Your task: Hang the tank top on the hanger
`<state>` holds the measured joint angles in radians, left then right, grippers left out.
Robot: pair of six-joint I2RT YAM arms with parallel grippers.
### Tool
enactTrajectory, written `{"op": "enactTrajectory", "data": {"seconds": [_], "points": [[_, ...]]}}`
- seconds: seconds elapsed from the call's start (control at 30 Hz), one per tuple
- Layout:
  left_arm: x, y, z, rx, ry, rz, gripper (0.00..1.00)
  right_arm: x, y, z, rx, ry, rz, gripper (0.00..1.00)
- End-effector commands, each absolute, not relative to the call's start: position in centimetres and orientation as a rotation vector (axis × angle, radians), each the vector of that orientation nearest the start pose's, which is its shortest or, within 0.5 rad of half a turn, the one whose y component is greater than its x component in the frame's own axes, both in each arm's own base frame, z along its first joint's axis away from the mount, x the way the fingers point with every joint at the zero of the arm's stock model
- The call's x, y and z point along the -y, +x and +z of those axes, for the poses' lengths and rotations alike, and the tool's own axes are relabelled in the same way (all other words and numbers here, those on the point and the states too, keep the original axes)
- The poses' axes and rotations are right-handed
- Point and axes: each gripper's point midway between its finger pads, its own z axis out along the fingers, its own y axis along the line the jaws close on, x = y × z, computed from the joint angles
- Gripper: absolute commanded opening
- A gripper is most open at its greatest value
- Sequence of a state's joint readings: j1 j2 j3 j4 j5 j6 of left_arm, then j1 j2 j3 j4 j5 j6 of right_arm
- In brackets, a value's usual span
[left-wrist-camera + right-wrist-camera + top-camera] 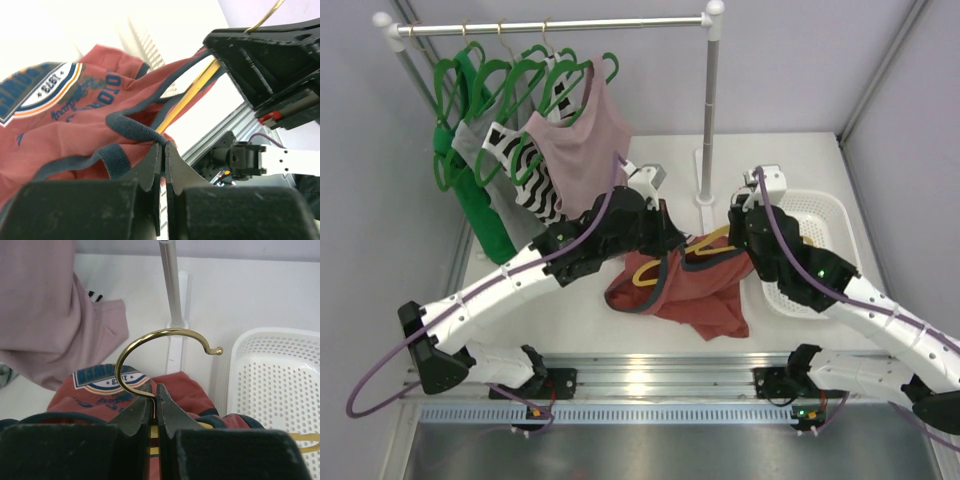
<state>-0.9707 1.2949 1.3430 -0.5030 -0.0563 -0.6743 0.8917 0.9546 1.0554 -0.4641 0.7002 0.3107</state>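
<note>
Far left of the left fingers [670, 240], shown from above: one rail [550, 25] carrying four garments, namely a green garment [485, 225], a grey garment [470, 135], a striped top [525, 175] and a pink top [582, 140], on green hangers [510, 80] too bunched to count. Two arms, one left arm [500, 285] and one right arm [880, 320], each with one pair of fingers.

Left fingers pinched shut on the navy trim of the one tank top [695, 290]; grip buried under the black wrist from above, plain only in the left wrist view. There too, and nowhere else so close: chest logo face-up just left of the fingertips, and one yellow hanger [190, 95] slanting through the trim loops, up to the right. From above, tank top bunched between the two pairs of fingers and sagging toward the near edge of the tabletop [580, 320], hanger partly inside it, one yellow end poking out below the left fingers.

Right fingers [735, 238] closed on the hanger's neck, just beneath its one gold hook [155, 337]; clear only in the right wrist view, hook upright above the fingertips, open end to the right. Beyond those fingertips, one white post [170, 285]; up-left, the pink top again. Just right of the right fingers: one white basket [820, 215].
</note>
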Motion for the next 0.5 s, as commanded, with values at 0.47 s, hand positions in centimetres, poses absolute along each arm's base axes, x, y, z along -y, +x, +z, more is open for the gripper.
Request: {"op": "enactTrajectory", "data": {"seconds": [0.47], "points": [[31.6,24.5,36.4,-2.044,0.411,-0.9,0.32,-19.7,27.0,38.5,-1.712,-0.046,0.41,0.0]]}}
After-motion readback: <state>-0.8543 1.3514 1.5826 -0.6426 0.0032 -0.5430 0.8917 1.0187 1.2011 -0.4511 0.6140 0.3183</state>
